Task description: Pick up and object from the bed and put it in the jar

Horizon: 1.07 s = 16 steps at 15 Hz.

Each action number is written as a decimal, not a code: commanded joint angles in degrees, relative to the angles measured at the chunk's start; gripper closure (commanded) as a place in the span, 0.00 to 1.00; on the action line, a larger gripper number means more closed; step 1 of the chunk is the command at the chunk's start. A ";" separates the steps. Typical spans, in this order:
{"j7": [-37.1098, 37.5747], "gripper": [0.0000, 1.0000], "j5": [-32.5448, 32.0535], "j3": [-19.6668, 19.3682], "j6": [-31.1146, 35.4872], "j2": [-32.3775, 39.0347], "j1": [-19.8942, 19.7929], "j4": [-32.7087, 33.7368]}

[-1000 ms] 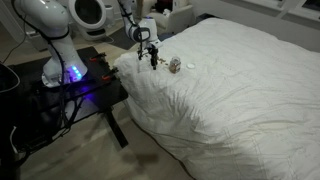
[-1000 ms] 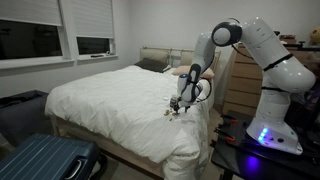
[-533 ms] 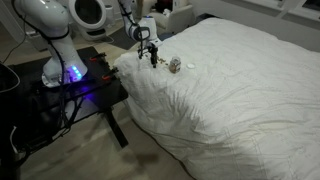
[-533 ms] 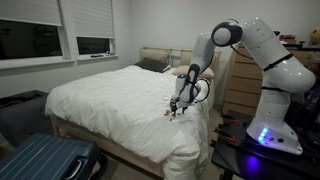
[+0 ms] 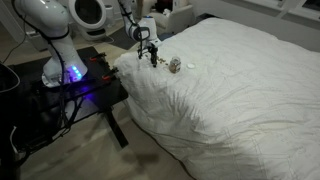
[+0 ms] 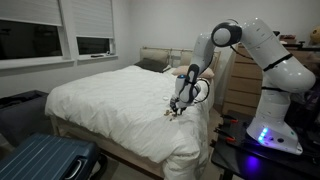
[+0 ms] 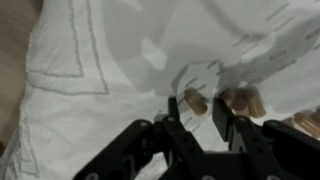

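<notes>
The bed (image 5: 230,90) with its rumpled white duvet fills both exterior views (image 6: 110,95) and the wrist view (image 7: 70,120). The jar (image 5: 174,65), small and brownish, stands on the duvet near the bed's corner. My gripper (image 5: 152,57) points down at the duvet just beside the jar, seen also from the other side (image 6: 177,108). In the wrist view the gripper (image 7: 200,102) is open with its fingertips at the duvet. A small tan bit (image 7: 195,101) lies between the fingers, and several more tan bits (image 7: 247,101) lie just outside one finger.
The robot base with a blue light (image 5: 70,74) stands on a dark table (image 5: 95,90) against the bed's corner. A blue suitcase (image 6: 40,160) lies on the floor at the bed's foot. A wooden dresser (image 6: 240,85) stands behind the arm.
</notes>
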 commanded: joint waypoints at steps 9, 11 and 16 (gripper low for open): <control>-1.93 0.79 2.22 -0.57 -0.29 -0.19 0.42 0.07; -1.90 0.79 2.18 -0.78 -0.31 -0.23 0.56 0.06; -2.05 0.74 1.93 -2.00 -0.30 -1.23 1.09 -0.43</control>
